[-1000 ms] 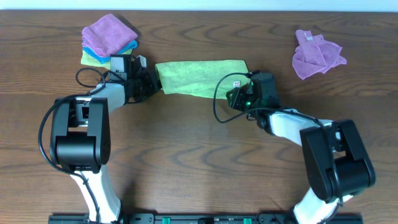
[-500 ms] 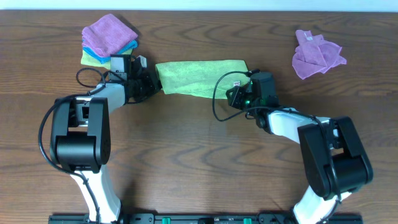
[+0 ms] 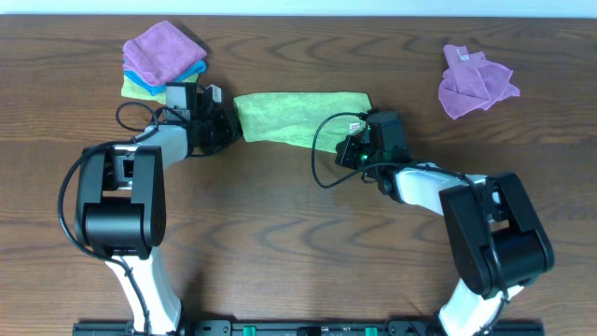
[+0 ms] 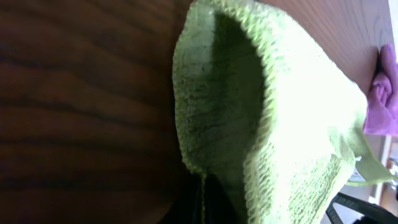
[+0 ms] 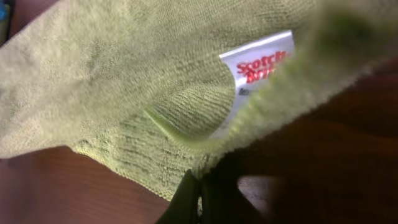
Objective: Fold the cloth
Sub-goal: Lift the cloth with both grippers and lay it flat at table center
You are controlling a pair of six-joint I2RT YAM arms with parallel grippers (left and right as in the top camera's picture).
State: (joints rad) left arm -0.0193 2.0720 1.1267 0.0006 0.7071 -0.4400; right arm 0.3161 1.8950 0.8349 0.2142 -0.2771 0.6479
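The light lime-green cloth point(image 3: 294, 116) lies folded into a long strip across the table's upper middle. My left gripper point(image 3: 230, 129) is shut on its left end; the left wrist view shows the stitched edge of the cloth point(image 4: 267, 118) curling up from the jaws point(image 4: 202, 205). My right gripper point(image 3: 355, 138) is shut on the right end by the white-and-red tag point(image 3: 354, 127); the right wrist view shows the cloth point(image 5: 124, 81) and its tag point(image 5: 258, 68) just beyond the jaws point(image 5: 200, 198).
A stack of folded purple, blue and green cloths point(image 3: 164, 58) lies at the back left, close behind my left arm. A crumpled purple cloth point(image 3: 474, 80) lies at the back right. The table is dark wood point(image 3: 298, 243).
My right gripper has moved a little to the left and shut on the cloth's right end. The left gripper and the cloth's left end have stayed put.
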